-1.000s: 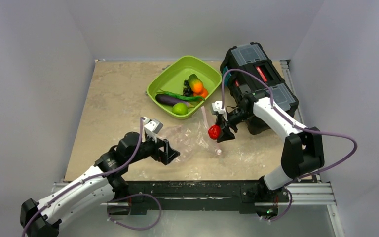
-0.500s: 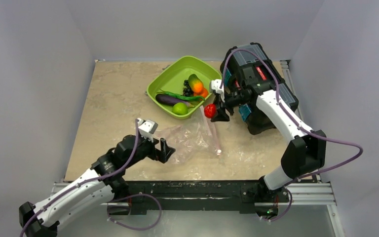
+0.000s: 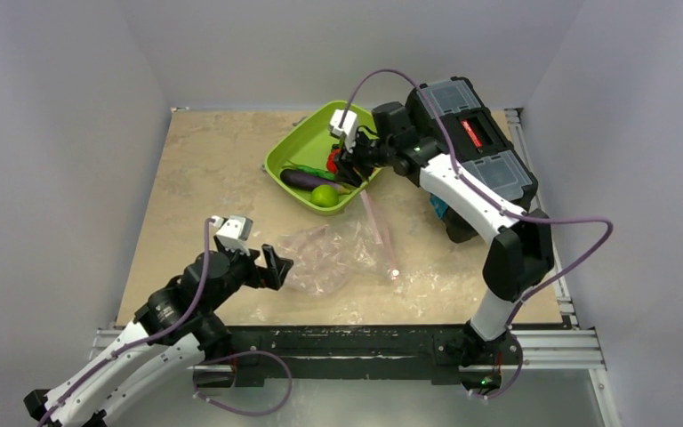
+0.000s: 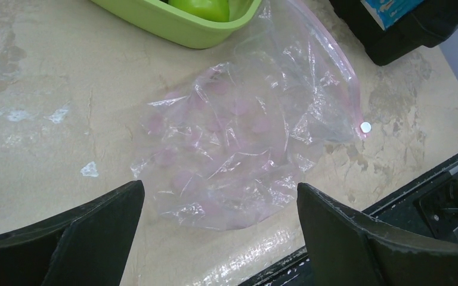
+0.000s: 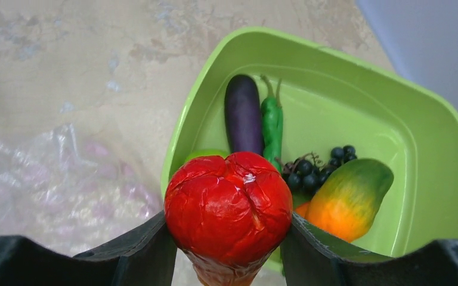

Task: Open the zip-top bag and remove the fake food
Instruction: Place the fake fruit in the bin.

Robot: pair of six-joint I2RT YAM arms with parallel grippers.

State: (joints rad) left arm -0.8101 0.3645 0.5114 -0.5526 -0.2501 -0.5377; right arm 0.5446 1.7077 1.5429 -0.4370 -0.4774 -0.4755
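At the left, the left gripper hovers well above the table with its fingers spread wide and nothing between them, just short of the near edge of the zip-top bag. The bag lies flat and crumpled at the middle of the table, just in front of the tray, its pink zip strip running along the far right side. Only faint pink spots show through the plastic, so it looks emptied, though the creases could hide something small. Behind it, the lime-green tray holds the eggplant, the green pod, the grapes, an orange-and-green fruit, an orange piece and the lime. The right gripper pinches the red strawberry between its fingers, in the air over the inside of the tray. To the right stands a black toolbox. By this showing the task is nearly finished: the bag is open, at least six pieces are out, and what seems left is to release the strawberry into the tray
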